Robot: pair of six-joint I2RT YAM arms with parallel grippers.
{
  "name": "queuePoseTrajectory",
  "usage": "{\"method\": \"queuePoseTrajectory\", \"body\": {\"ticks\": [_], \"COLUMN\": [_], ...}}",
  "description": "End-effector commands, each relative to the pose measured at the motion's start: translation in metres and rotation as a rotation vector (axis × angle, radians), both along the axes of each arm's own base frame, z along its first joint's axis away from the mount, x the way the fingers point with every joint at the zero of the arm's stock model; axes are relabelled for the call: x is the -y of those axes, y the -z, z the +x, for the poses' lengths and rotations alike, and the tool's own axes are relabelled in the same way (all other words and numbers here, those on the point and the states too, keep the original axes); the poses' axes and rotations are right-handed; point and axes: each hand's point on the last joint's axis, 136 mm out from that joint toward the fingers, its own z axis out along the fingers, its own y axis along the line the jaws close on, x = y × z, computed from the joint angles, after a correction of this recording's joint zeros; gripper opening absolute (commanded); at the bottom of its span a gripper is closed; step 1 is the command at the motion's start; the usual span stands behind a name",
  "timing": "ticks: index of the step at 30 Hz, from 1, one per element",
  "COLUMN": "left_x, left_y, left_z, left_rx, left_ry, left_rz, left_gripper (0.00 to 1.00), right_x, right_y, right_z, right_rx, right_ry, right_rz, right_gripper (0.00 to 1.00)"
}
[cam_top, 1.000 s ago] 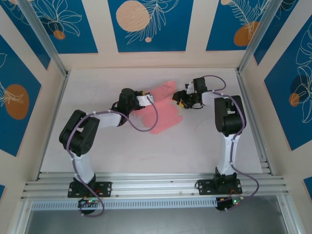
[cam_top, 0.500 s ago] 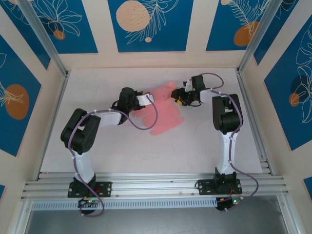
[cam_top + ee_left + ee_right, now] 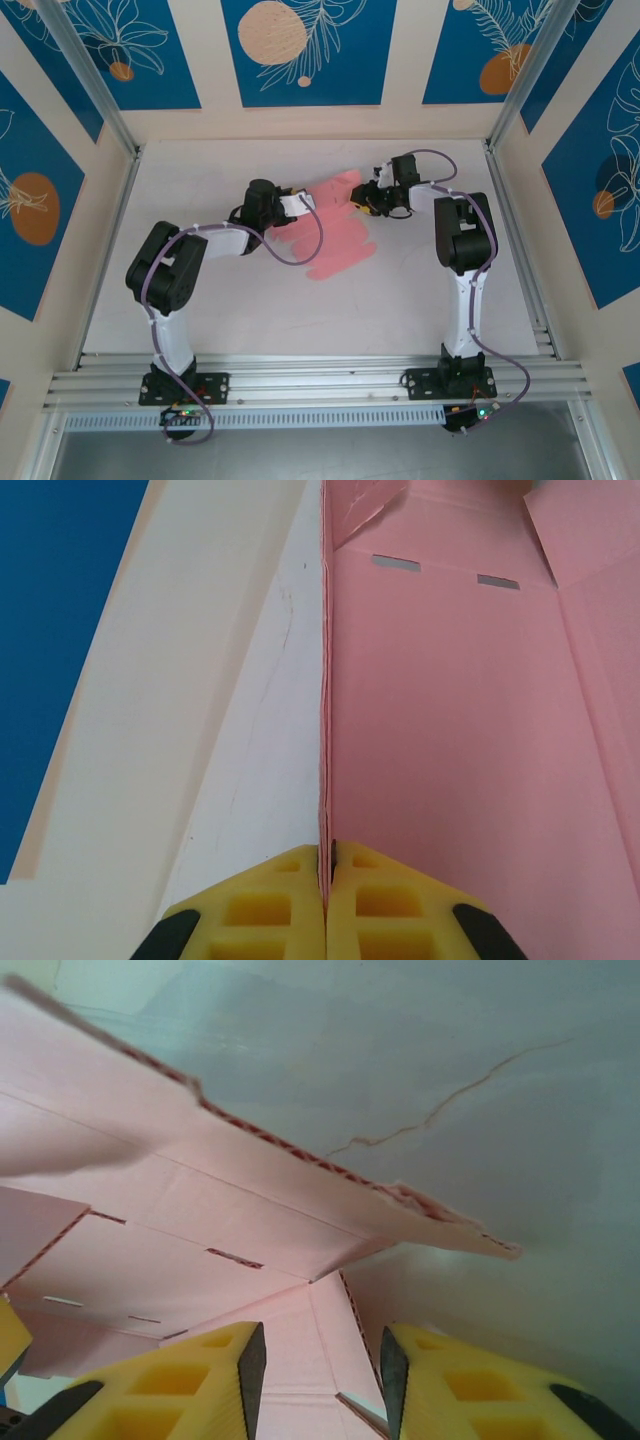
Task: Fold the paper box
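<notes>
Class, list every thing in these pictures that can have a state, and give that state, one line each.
Paper box: unfolded, mostly flat on the table, some flaps raised.
Left gripper: shut on an edge of the card.
Right gripper: open, with a fold of the card in the gap, not pinched.

Pink paper box (image 3: 335, 235), unfolded mid-table, flaps partly raised.
</notes>
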Motion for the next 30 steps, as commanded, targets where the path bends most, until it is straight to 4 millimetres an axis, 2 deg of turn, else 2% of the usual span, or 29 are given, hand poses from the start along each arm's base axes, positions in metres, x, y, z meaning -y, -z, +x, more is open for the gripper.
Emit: {"method": "queuePoseTrajectory", "body": {"ticks": [1,13,18,23,30], "left_x": [0.002,0.01,0.015,0.02,0.024], "left_y": [-0.018,-0.027,-0.024,-0.018,-0.008], "left_z": [0.008,0.012,0.014,0.01,0.001], "left_rx": [0.05,0.154,0.203,0.259,0.329], "left_ry": [-0.009,-0.046,-0.062,-0.052,-0.02], "left_rz": [-0.044,0.013,0.065,0.128,0.212], "left_gripper": [0.0,0.0,0.0,0.0,0.0], "right_x": [-0.019,-0.047,-0.05,-0.043,-0.018], "right_y": [-0.027,-0.044,-0.037,-0.031,-0.033], "right_z": [0.0,-0.012,-0.014,-0.015,-0.03], "right_rx": [0.047,0.082,0.075,0.052,0.039], "right_ry": [-0.056,-0.105,-0.102,-0.089,-0.07], "right_rz": [0.069,0.104,0.086,0.083,0.055], "right_gripper": [0.35,0.31,0.33,0.35,0.38]}}
